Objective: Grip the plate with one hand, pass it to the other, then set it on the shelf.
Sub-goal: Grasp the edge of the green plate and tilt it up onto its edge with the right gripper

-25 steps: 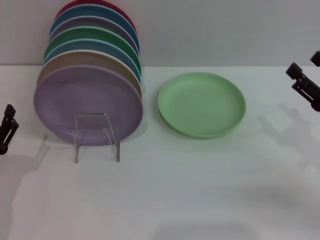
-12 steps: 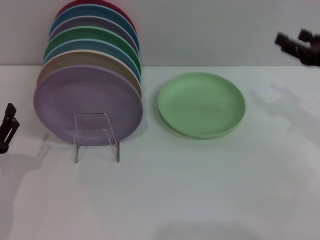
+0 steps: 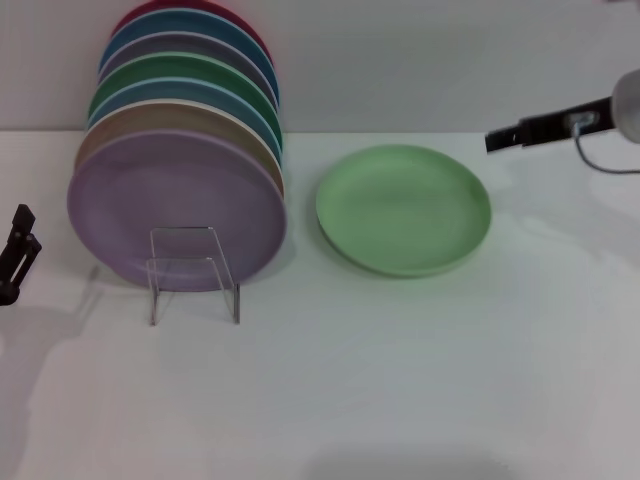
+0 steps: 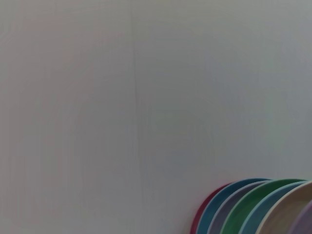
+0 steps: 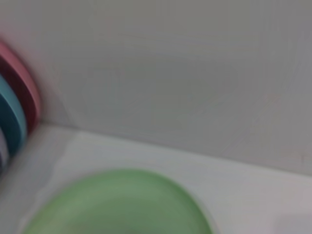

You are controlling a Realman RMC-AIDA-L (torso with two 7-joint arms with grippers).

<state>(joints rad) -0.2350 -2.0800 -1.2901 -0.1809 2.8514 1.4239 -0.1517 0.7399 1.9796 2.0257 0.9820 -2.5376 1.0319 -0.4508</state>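
On the white surface (image 3: 400,380) the plate (image 3: 403,209) lies untouched beside the shelf (image 3: 193,272), while the right hand (image 3: 497,140), grip state unclear, has swung toward its rim, beginning the pickup

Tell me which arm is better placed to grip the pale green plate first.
Probably the right. The right gripper points at the pale green plate from just beyond its rim, while the left gripper sits far off, past the lilac plate.

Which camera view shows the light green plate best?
The head view: the plate lies whole and flat on the table, right of the rack, with the right gripper near its far edge. The right wrist view shows only its blurred far part; the left wrist view shows none.
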